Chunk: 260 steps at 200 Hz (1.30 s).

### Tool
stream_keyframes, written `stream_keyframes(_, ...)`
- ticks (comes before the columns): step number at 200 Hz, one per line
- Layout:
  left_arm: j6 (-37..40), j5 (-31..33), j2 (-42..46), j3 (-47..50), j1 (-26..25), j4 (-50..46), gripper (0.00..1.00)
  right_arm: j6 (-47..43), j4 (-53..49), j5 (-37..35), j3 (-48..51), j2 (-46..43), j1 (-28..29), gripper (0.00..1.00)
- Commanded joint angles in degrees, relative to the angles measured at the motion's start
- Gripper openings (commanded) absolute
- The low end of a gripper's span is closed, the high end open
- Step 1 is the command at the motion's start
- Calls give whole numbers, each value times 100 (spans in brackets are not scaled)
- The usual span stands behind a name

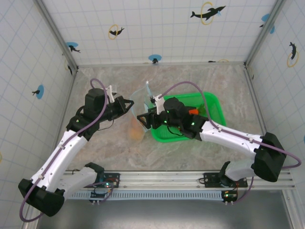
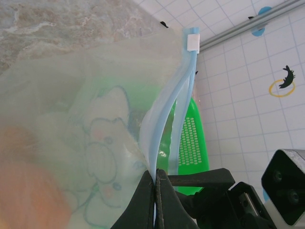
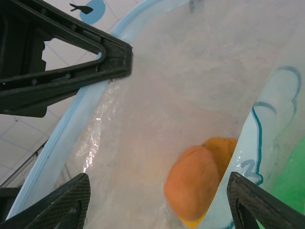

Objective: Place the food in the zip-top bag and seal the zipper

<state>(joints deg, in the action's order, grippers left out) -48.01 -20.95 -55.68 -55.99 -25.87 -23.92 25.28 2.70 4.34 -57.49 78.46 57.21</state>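
The zip-top bag (image 1: 141, 99) hangs open between both arms. My left gripper (image 2: 156, 179) is shut on its pale blue zipper (image 2: 164, 109), holding one lip up; in the top view that gripper (image 1: 129, 104) sits left of the bag. My right gripper (image 3: 159, 205) is open, its fingers (image 3: 71, 202) spread wide at the bag's mouth (image 1: 144, 119). Inside the bag lie a brownish-orange oval (image 3: 193, 183) and, behind it, a yellow-orange round fruit (image 3: 225, 147), seen as an orange patch (image 1: 137, 131) from above. The eggplant is hidden; the chili and green piece show in part in the basket.
A green mesh basket (image 1: 212, 106) stands right of the bag under the right arm, with a small orange-red piece (image 1: 193, 111) in it. Tiled walls with dolphin stickers enclose the marble table (image 1: 200, 78) on three sides.
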Motion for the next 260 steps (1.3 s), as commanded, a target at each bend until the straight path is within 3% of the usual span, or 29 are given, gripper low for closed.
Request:
stream_keyframes(1,50,-31,-19,-150,-15,99,0,-67,-199,-64,-332,-159,-69,78)
stream_keyframes(143,349,-175,189,-707,-15,27,0,-361,-1045,-427,-998,-404,-562,71)
stream_keyframes(168,298,260,124,-761,-5,-406,0,-407,-1102,-523,-999,-493,-685,70)
stream_keyframes(181,198,-101,-5,-791,-6,-375,0,-375,-1152,-522,-1009,-513,-758,70)
stream_keyframes(191,166,-245,-38,-682,-2,-299,0,-379,-1177,-540,-1004,-537,-788,70)
stream_keyframes(213,389,303,-199,-272,54,-632,0,-397,-1219,-692,-914,-585,-840,70)
stream_keyframes(235,325,16,-379,114,72,-572,0,-393,-1347,-733,-871,-586,-902,70)
stream_keyframes(260,272,158,-198,129,73,-244,0,-421,-1506,-891,-787,-609,-997,70)
